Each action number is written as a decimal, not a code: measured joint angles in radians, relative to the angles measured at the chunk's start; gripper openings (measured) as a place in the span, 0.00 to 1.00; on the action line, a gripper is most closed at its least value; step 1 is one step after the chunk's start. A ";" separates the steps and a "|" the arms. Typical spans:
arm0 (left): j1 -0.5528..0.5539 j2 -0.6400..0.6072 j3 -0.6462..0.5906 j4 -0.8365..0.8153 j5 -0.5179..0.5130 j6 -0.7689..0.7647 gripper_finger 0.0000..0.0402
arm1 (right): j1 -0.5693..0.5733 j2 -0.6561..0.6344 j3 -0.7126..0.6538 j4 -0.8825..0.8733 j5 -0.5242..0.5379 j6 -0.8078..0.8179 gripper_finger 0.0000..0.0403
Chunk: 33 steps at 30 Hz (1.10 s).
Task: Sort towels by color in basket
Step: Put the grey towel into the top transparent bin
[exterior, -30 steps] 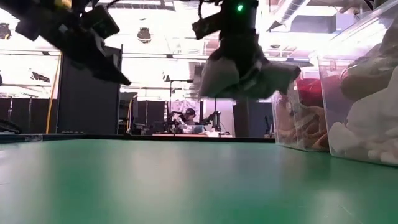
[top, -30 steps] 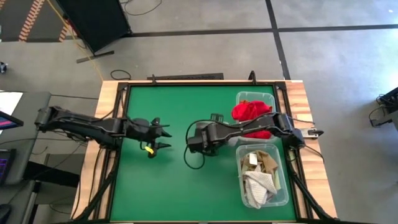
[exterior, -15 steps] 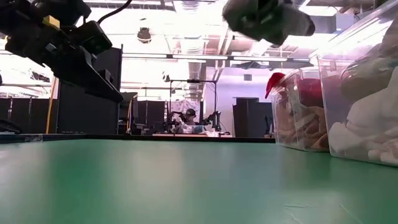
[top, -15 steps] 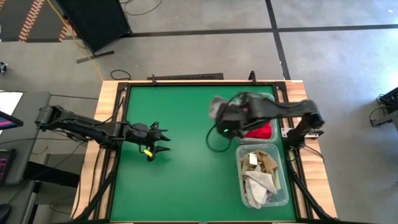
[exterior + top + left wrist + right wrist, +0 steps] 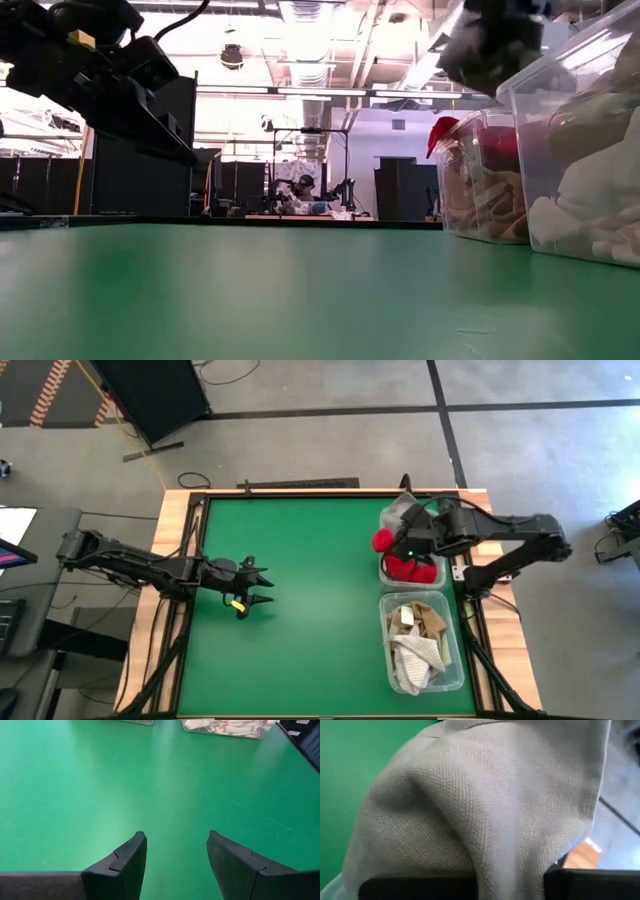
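Item: grey woven cloth towel (image 5: 485,810), bunched, pinched in my right jaws (image 5: 405,528), hanging directly over the far clear plastic bin (image 5: 434,516) holding red towels (image 5: 408,568); release goes straight down. Left jaws (image 5: 175,855): parted, empty, well apart above green counter (image 5: 300,620).

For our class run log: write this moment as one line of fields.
right gripper: shut on grey towel, above bin with red towels | left gripper: open, empty, over green table
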 joint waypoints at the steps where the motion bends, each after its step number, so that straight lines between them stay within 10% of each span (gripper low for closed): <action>1: 0.000 0.000 0.000 0.002 0.000 0.000 0.49 | -0.009 -0.021 -0.048 0.031 0.000 0.008 0.12; 17: 0.000 0.000 0.000 0.014 -0.005 -0.018 0.49 | -0.215 -0.086 -0.633 0.607 -0.279 -0.006 0.12; 33: 0.000 0.000 0.000 0.013 -0.037 -0.026 0.49 | -0.270 -0.087 -0.737 0.702 -0.342 -0.054 0.13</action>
